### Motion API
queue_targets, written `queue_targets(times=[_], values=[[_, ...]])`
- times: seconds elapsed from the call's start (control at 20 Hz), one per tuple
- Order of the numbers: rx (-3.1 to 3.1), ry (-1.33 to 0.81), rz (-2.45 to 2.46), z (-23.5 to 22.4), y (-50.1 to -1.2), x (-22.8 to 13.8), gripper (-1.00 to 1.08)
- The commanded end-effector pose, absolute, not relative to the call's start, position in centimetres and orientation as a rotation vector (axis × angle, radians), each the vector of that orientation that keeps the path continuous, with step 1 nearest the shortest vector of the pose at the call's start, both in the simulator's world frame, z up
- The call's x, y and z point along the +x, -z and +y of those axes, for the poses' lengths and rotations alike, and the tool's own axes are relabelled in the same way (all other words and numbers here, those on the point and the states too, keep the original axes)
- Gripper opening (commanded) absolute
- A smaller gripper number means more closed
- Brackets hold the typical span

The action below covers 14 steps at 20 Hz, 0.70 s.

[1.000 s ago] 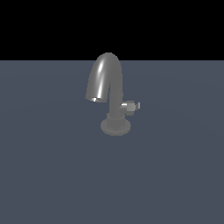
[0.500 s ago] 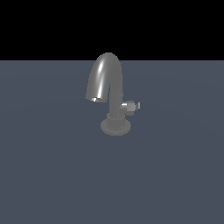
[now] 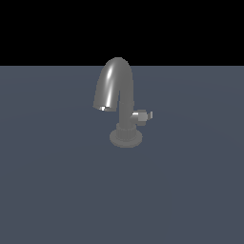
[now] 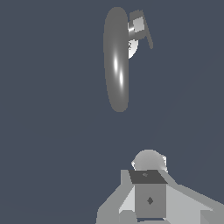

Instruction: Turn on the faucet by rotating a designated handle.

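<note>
With its fingers hidden so I cannot tell their state, the tool (image 4: 148, 199) is hanging well short of the unmoved faucet (image 3: 125, 102), whose untouched handle (image 3: 142, 116) is jutting toward the exterior view's right.

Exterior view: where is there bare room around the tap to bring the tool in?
The dull grey metal gooseneck faucet stands alone on the flat blue-grey surface. Bare surface borders its round base on every side. The only tight spots are under the arched spout and beside the small grey stub handle, on the exterior view's right.
</note>
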State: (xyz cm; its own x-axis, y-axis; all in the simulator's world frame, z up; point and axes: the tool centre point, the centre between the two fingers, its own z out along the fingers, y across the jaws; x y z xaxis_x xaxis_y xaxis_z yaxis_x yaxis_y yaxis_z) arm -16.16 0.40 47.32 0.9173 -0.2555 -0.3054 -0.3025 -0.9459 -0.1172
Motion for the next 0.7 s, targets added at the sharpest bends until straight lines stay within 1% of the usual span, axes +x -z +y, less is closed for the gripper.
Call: queue_targets(times=[0.0, 0.65], values=[[-2.873, -0.492, 0.488, 0.3, -47.0, -14.8, -1.00], [-2.598, -0.793, 0.793, -0.9, -44.2, -8.2, -1.00]])
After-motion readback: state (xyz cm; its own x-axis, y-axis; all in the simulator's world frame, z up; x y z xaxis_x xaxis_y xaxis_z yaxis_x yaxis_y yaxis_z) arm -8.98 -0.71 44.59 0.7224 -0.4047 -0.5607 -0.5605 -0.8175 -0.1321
